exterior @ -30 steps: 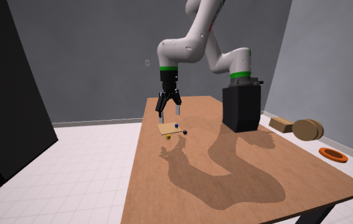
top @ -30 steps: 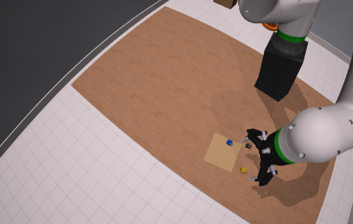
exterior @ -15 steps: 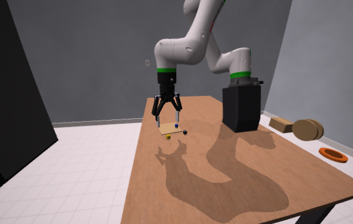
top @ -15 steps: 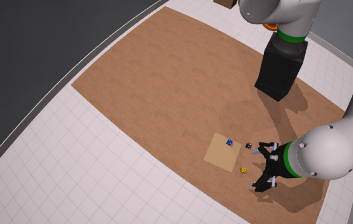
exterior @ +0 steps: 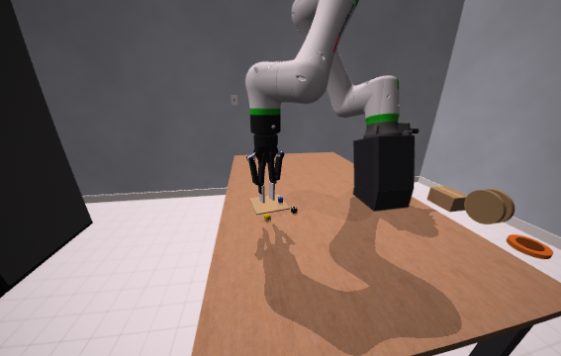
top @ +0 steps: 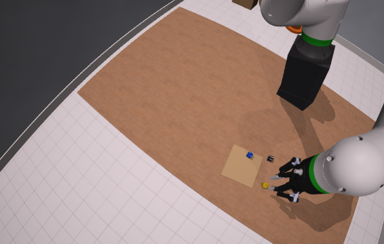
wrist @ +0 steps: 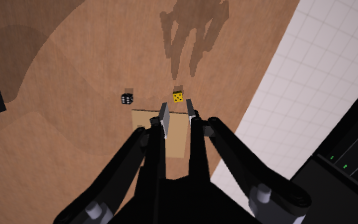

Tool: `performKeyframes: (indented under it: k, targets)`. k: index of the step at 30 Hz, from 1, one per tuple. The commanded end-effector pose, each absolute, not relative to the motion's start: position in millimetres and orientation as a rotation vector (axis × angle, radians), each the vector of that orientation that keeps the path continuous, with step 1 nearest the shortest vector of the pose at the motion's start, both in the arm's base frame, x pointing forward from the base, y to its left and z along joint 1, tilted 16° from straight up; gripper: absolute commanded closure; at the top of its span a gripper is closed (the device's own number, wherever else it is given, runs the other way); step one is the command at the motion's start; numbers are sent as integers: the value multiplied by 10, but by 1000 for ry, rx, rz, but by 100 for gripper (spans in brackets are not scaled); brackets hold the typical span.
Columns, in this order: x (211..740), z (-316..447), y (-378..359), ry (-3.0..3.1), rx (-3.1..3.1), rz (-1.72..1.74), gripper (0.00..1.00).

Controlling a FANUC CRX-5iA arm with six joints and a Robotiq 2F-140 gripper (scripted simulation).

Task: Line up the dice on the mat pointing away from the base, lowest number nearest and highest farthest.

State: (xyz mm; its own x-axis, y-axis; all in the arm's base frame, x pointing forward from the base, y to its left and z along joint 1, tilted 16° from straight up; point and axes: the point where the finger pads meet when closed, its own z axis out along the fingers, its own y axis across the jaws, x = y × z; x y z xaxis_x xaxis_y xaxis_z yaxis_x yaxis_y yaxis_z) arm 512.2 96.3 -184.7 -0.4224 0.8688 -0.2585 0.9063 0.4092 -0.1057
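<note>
The blue die (top: 249, 154) (exterior: 280, 200) lies on the tan mat (top: 239, 169) (exterior: 260, 208) (wrist: 176, 147), near its base-side edge; the wrist view does not show it. Its number is too small to read. The black die (top: 270, 158) (exterior: 294, 210) (wrist: 126, 99) lies on the table beside the mat, two rows of pips on top. The yellow die (top: 265, 185) (exterior: 267, 218) (wrist: 178, 97) lies off the mat, several pips on top, one central. My gripper (top: 273, 183) (exterior: 267, 197) (wrist: 177, 108) is partly open and empty, above the dice, fingers pointing down.
The robot's black base block (top: 301, 79) (exterior: 384, 173) stands on the brown table (top: 178, 85) (exterior: 310, 297). The table's long edge runs past the mat on the side away from the base. Wooden pieces (exterior: 445, 198) and an orange ring (exterior: 529, 246) lie beyond the table.
</note>
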Motion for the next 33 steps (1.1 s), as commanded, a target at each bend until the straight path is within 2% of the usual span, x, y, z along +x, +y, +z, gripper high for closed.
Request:
performKeyframes:
  k: [1,33]
  targets:
    - [5124,-1846,965,2496,1587,-344,79]
    - [5125,-1909,947,2496,1587,-344,79]
